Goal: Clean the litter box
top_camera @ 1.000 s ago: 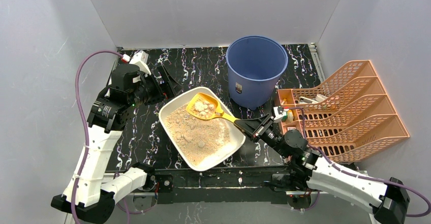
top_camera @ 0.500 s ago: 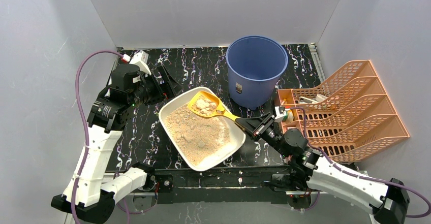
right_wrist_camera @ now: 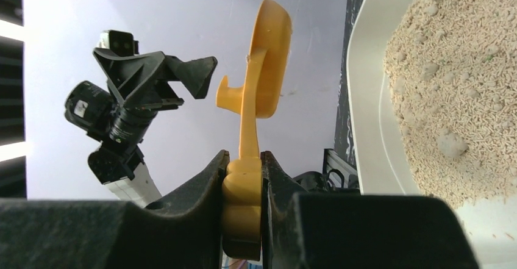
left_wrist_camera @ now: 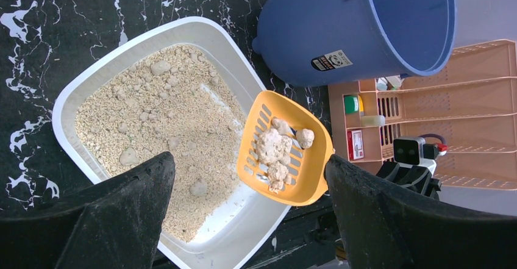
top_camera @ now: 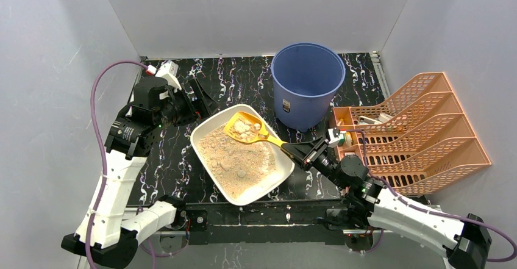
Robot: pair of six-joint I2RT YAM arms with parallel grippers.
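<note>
Shallow white plastic litter box (top_camera: 196, 139) of tan litter sits central on the tabletop, just before a tall round blue bucket (top_camera: 308, 83). Right hand (top_camera: 294, 149) pinches a yellow slotted plastic scoop (left_wrist_camera: 308, 180) holding pale clumps (left_wrist_camera: 271, 147) — best kept level, raised over the bucket rim, then tipped. Left hand (top_camera: 204, 101) hovers spread, empty. Bucket's contents cannot be made out.

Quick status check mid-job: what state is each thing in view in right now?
White rectangular plastic litter box: flat on the table, tan litter with loose clumps in it.
Yellow slotted plastic scoop: raised over the box, loaded with more clumps.
Round blue plastic bucket: upright, open.
Orange-pink lattice organiser rack: holding small items.
Left gripper: open, empty.
Right gripper: shut on the scoop's handle.
</note>
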